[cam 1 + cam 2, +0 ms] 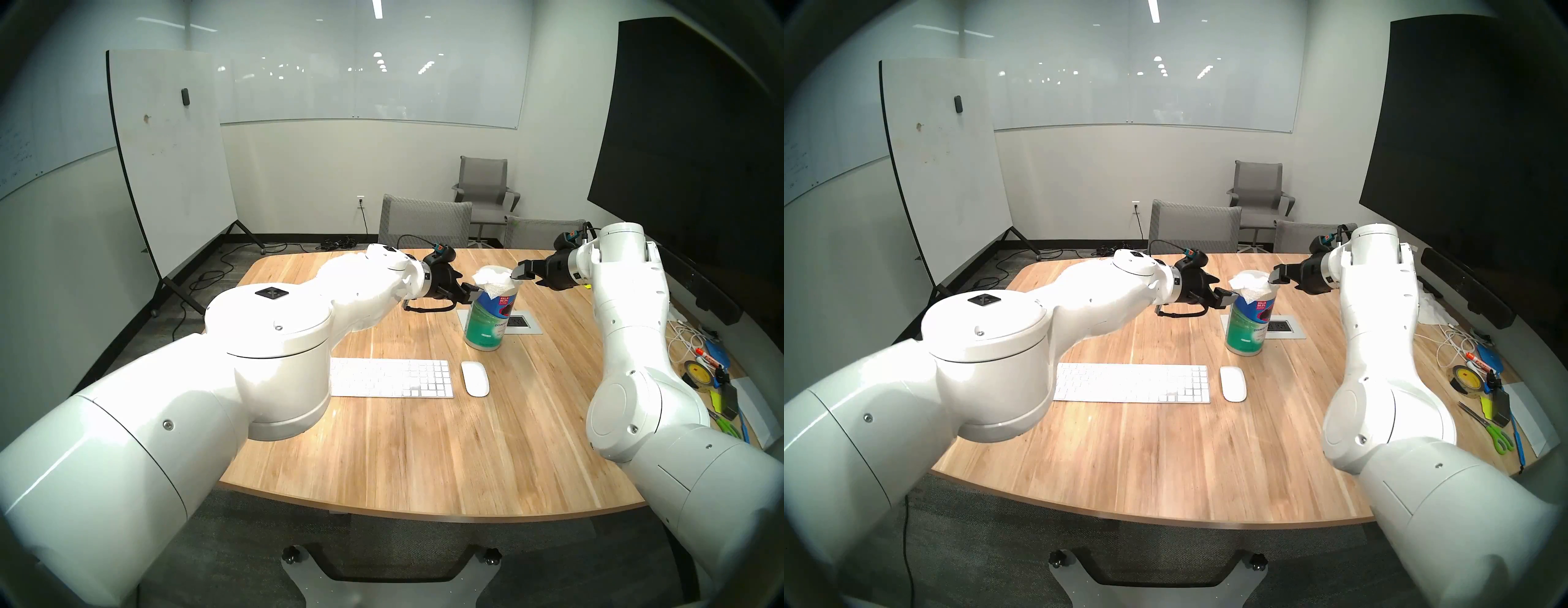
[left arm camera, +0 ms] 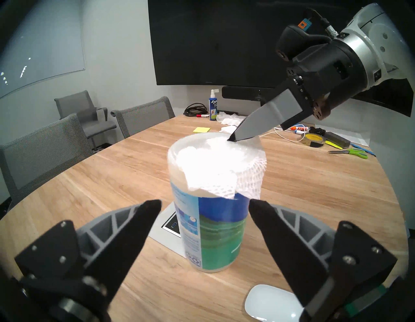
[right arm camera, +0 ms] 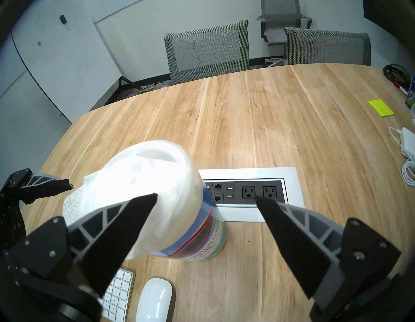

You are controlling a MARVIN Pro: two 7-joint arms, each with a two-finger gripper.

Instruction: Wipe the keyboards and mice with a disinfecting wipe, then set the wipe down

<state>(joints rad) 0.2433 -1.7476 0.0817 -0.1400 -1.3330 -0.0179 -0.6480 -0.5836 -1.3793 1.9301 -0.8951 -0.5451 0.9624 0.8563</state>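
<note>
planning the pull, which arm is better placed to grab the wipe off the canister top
Right, probably. The right pincer is open with a fingertip already at the wipe draped over the canister top. The left pincer, also open, sits about level with it, beside the canister, better suited to steadying.

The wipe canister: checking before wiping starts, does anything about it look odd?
Yes. A wipe lies rumpled over the canister top, draped down one side instead of standing in a tuft. Both grippers flank it, open, holding nothing. The canister stands upright.
</note>
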